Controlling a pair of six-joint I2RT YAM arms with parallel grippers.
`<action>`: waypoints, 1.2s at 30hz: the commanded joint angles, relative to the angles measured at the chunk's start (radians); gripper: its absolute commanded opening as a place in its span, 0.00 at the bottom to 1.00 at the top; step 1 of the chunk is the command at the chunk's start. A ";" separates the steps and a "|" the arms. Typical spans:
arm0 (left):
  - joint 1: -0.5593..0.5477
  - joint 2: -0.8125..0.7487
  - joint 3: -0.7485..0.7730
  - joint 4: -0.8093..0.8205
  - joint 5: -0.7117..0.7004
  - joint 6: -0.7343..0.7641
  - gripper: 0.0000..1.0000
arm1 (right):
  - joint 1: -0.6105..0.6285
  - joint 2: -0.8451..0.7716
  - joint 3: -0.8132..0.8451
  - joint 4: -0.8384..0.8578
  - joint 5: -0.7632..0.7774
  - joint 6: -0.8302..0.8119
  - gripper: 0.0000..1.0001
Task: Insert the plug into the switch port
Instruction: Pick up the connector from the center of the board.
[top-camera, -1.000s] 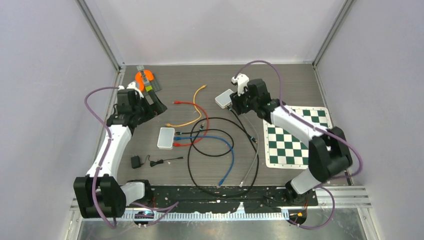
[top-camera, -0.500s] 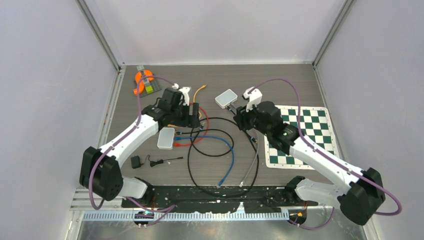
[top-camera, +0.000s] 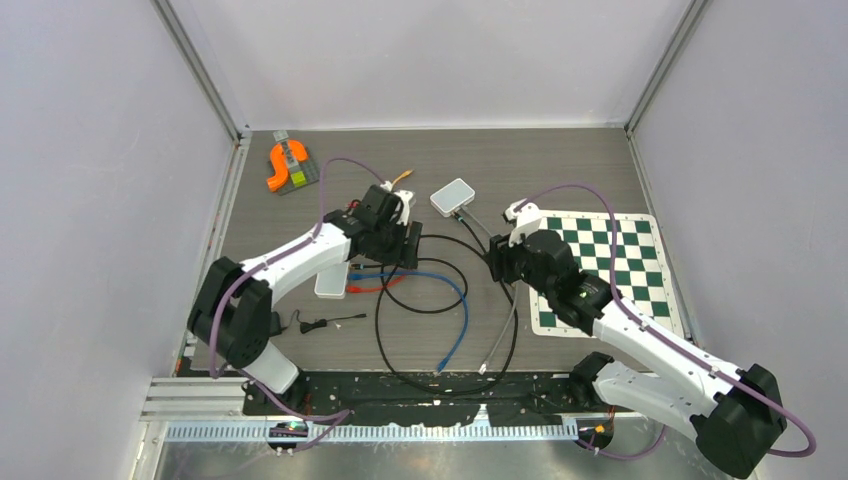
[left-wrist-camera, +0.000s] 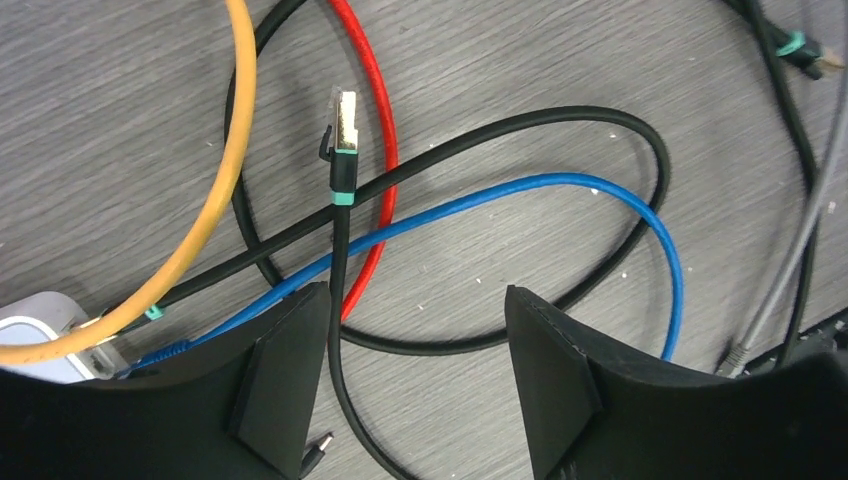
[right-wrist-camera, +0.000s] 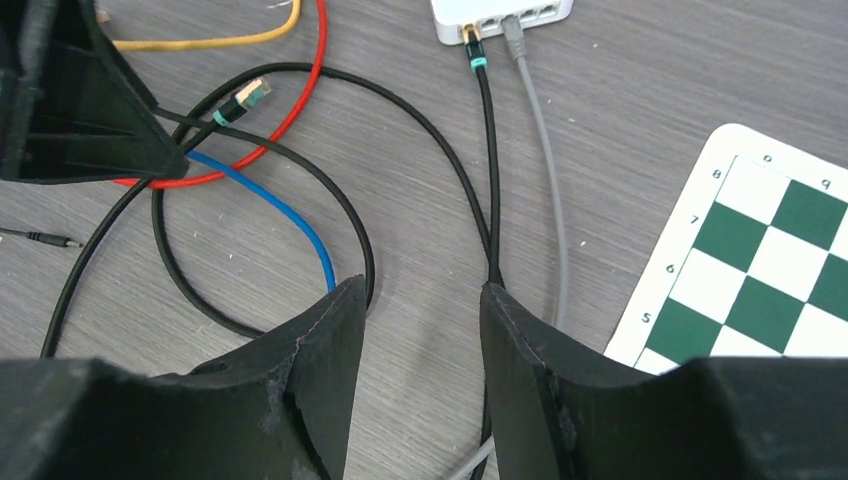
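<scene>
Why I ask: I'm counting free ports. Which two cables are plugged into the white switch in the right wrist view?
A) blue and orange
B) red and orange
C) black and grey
C: a black cable and a grey cable both end in the white switch ports there.

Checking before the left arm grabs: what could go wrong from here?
1. The plug lies ahead of the open left gripper; only its cord reaches into the jaws, so closing here would likely pinch cord, not plug.
2. The plug lies beside the red cable, over a black loop; a grab may snag those.
3. The right gripper hangs open over the black cable plugged into the far switch; a nudge could drag the switch.
</scene>
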 joint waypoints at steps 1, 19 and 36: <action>-0.003 0.059 0.037 0.043 -0.050 0.001 0.66 | 0.002 -0.020 0.000 0.034 -0.028 0.033 0.53; 0.022 -0.073 0.135 -0.058 -0.185 -0.069 0.76 | 0.001 0.109 0.055 0.097 -0.006 -0.037 0.54; 0.270 -0.493 -0.100 -0.131 -0.099 -0.019 0.84 | -0.015 0.584 0.343 0.132 -0.184 -0.144 0.48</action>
